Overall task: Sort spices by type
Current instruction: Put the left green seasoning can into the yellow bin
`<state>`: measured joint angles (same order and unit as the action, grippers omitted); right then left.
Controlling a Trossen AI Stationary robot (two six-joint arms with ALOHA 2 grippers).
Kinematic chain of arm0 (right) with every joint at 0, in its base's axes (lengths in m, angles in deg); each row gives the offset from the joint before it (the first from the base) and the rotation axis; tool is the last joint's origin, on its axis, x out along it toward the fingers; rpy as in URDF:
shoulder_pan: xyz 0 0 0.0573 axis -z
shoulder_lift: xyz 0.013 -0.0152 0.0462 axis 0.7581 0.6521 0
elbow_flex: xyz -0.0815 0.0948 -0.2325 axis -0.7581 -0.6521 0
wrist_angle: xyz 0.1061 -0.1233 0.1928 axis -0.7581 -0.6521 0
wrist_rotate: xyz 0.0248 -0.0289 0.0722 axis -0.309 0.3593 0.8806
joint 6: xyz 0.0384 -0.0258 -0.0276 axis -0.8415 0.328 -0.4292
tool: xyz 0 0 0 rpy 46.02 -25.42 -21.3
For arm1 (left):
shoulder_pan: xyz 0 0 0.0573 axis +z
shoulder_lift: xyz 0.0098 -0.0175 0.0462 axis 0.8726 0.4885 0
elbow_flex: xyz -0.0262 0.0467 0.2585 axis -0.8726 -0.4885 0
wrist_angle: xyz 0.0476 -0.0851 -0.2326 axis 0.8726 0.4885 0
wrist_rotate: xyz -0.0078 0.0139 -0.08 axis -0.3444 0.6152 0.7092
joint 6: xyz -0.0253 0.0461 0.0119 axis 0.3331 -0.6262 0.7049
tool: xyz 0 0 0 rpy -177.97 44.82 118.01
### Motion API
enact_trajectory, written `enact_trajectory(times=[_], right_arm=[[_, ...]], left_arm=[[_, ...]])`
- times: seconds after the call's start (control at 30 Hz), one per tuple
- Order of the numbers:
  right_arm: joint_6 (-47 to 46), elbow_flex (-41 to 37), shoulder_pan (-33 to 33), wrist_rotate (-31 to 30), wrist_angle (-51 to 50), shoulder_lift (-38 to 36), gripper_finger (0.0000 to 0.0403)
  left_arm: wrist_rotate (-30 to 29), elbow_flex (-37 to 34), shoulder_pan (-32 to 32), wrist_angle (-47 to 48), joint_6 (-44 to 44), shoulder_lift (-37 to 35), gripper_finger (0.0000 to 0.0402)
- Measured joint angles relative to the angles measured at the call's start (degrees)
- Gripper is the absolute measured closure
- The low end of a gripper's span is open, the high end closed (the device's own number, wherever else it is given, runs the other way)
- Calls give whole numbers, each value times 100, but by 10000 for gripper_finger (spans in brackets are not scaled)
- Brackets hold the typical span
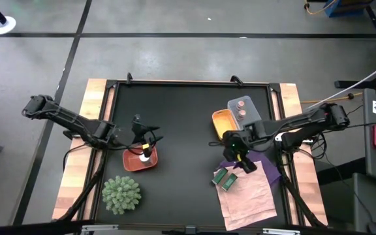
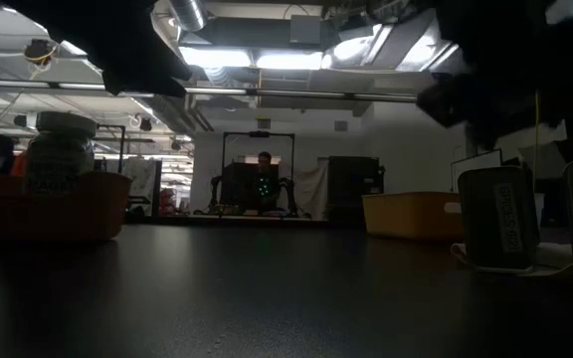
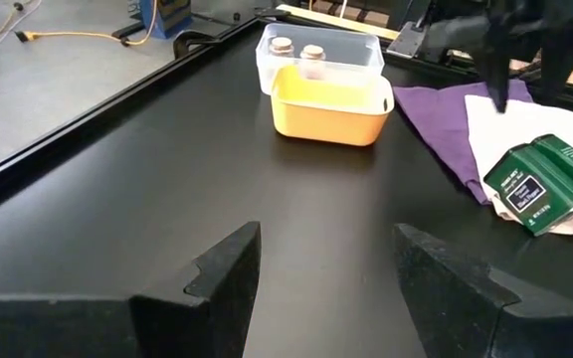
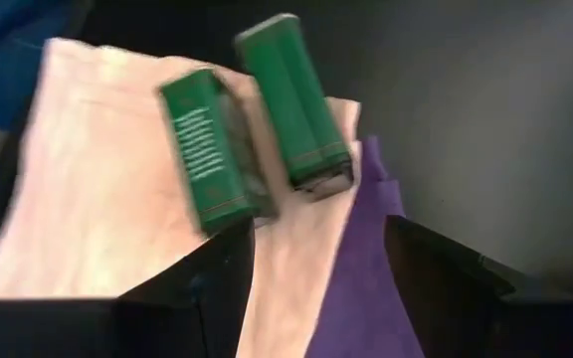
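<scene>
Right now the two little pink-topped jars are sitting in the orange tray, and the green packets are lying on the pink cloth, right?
Not quite. The two pink-topped jars sit in the clear tray, which stands beside the orange tray; the orange one looks empty. The high view and left wrist view show this. The green packets do lie on the pink cloth.

Two green packets (image 1: 225, 178), two pink-topped jars (image 1: 243, 106) (in clear tray (image 1: 256, 112)), one white-capped jar (image 1: 145, 155), three trays.

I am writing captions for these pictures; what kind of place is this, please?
Probably a robotics lab or workshop in an open industrial room. The low view shows exposed ceiling ducts, strip lights and another robot rig beyond the black table.
</scene>
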<state>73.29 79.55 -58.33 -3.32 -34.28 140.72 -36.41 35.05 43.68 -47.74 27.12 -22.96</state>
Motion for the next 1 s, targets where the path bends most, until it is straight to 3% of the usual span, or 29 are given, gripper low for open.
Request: enact_trajectory(times=[0.27, 1.0], right_arm=[[-130, -1080, 3, -112, 1569, 1, 178], [-57, -2231, 3, 479, 3991, -3, 178]], left_arm=[[2, 0, 0, -102, 68, 0, 190], [2, 0, 0, -263, 151, 0, 190]])
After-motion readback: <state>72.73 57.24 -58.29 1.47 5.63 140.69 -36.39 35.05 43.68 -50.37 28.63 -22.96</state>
